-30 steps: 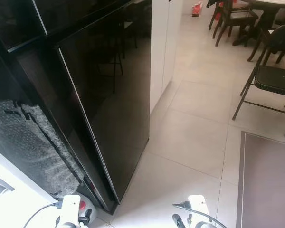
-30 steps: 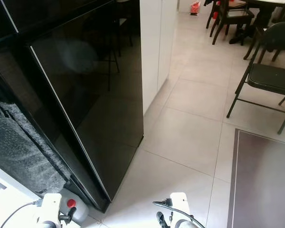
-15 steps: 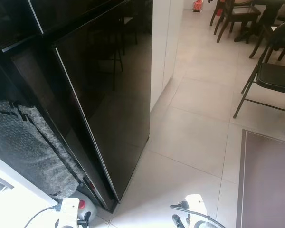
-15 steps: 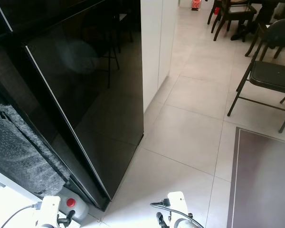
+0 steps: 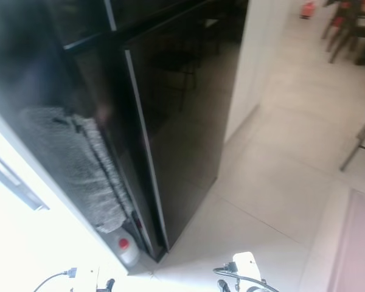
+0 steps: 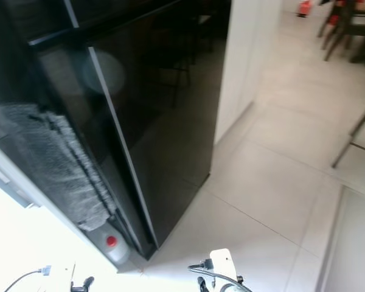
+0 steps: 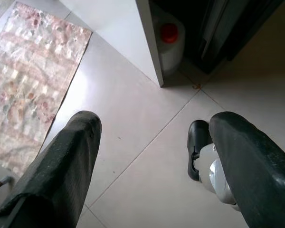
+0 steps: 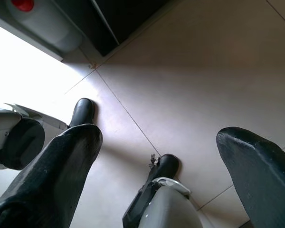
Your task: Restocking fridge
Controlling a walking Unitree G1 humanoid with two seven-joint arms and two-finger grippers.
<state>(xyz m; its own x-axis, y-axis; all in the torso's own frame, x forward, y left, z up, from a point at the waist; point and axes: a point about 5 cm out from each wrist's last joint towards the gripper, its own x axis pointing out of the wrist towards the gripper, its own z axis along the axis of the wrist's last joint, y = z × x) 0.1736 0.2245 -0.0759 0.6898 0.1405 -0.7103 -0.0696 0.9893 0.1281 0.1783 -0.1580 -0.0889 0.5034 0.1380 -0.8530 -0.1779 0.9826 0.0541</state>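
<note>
A tall black glossy fridge (image 5: 182, 115) stands ahead on the left with its door closed. A white jug with a red cap (image 5: 126, 248) sits on the floor at the fridge's near corner, and the jug (image 7: 170, 40) lies ahead of my left fingers. Both arms hang low by my legs. In the left wrist view my left gripper (image 7: 152, 156) is open over bare tile and holds nothing. My right gripper (image 8: 156, 171) is open too, above the floor, with nothing between its fingers.
A grey bubble-wrap sheet (image 5: 79, 164) leans beside the fridge on the left. A white cabinet side (image 5: 255, 61) adjoins the fridge's far side. Dark chairs (image 5: 353, 30) stand at the far right, a mat (image 5: 359, 243) lies near right, and a patterned rug (image 7: 33, 85) lies to my left.
The whole picture has shifted and blurred: the camera has turned left, so the fridge sits further right in view. Both arms still hang low with their fingers apart.
</note>
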